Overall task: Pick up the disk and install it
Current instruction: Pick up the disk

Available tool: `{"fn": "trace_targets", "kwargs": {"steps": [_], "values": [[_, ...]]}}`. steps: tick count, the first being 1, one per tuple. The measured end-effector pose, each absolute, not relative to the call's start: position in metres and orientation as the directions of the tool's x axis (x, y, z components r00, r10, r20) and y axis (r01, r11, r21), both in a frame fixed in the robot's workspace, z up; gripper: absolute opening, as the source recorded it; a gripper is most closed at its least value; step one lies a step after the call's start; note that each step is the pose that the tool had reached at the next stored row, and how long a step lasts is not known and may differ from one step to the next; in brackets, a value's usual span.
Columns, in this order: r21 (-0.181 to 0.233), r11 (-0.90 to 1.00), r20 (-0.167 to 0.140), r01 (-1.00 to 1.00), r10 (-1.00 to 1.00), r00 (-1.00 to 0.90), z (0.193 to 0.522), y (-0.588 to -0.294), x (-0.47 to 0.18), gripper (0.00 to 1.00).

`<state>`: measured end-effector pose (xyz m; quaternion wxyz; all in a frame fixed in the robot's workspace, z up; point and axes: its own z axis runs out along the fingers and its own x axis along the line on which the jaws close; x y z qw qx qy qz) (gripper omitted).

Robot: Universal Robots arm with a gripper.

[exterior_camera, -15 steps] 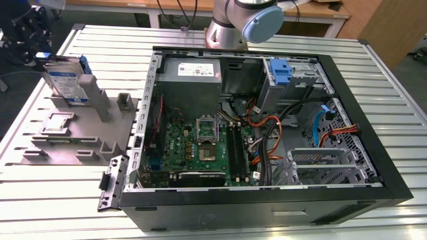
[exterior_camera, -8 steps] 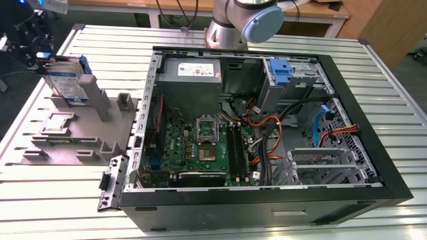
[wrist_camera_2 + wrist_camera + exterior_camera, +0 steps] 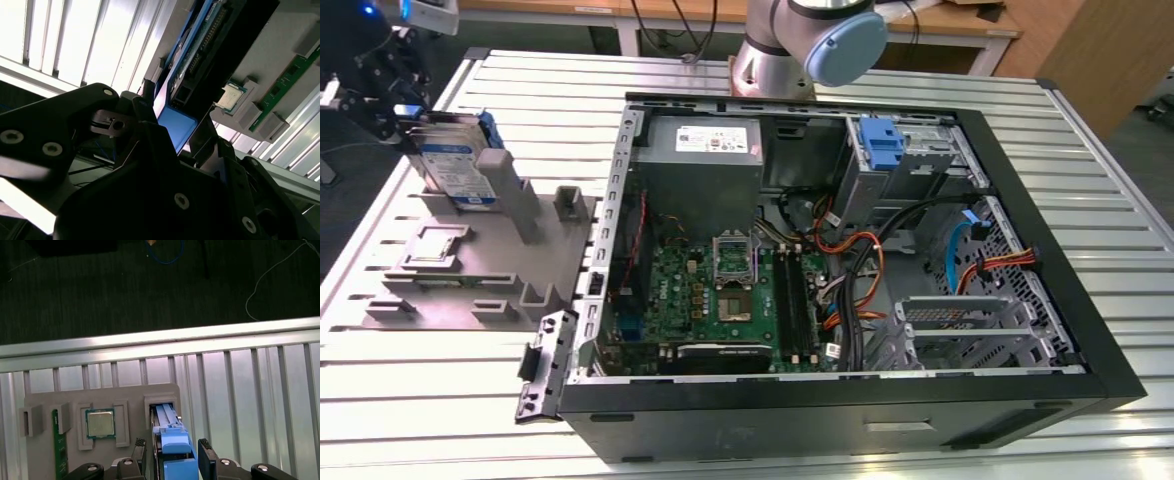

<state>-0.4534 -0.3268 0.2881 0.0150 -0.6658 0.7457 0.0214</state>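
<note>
**gripper astride the disk, disk seated in the fixture**

the disk (image 3: 454, 165) stands on edge in a slot near one corner of the grey fixture (image 3: 467, 270). its blue-and-white label shows in the exterior view. it rests in that slot and has not been lifted out.

the gripper (image 3: 171, 452) hangs directly over the same corner of the fixture. its fingers (image 3: 206, 454) are apart, one on each side of the disk's blue carrier (image 3: 172, 437). in the first wrist view a thin dark gap shows between each finger and the carrier, so the jaws straddle the disk without being pressed onto it. in the second wrist view the end of the carrier sits between the black gripper parts, and the disk's edge runs away from it into the fixture.

a processor chip (image 3: 100, 423) lies flat in a square pocket of the fixture, just beside the disk's slot. a green memory stick (image 3: 60, 450) lies in the fixture on the chip's other side, farther from the disk.

the fixture rests on a slatted metal table (image 3: 427, 400). an open computer case (image 3: 854, 405) lies just beside the fixture, on the exterior view's right. inside the case are a motherboard (image 3: 707, 290), a grey power supply (image 3: 700, 150) and a bare blue bracket (image 3: 887, 140), all well apart from the fixture. the arm (image 3: 821, 40) has its base on the side of the case away from the camera.
</note>
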Motion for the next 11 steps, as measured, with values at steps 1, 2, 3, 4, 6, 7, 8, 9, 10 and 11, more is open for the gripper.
{"fn": "trace_targets", "kwargs": {"steps": [1,2,3,4,6,7,8,9,10,11], "values": [[0.012,0.112,-0.051,-0.994,-0.992,-0.113,0.2877,-0.3268,-0.4534,0.53],[0.012,0.112,-0.051,-0.994,-0.992,-0.113,0.2874,-0.3268,-0.4534,0.53],[0.012,0.111,-0.051,-0.994,-0.992,-0.112,0.2871,-0.3268,-0.4534,0.53],[0.012,0.109,-0.051,-0.994,-0.993,-0.109,0.2869,-0.3268,-0.4534,0.53],[0.012,0.103,-0.051,-0.995,-0.993,-0.104,0.2865,-0.3265,-0.4534,0.53],[0.012,0.102,-0.051,-0.995,-0.993,-0.102,0.2864,-0.3261,-0.4534,0.53],[0.012,0.101,-0.051,-0.995,-0.994,-0.102,0.2863,-0.3255,-0.4535,0.53],[0.011,0.100,-0.051,-0.995,-0.994,-0.101,0.2861,-0.3252,-0.4534,0.53],[0.012,0.100,-0.051,-0.995,-0.994,-0.100,0.2861,-0.3251,-0.4534,0.53],[0.012,0.100,-0.051,-0.995,-0.994,-0.100,0.2861,-0.3251,-0.4534,0.53]]}}
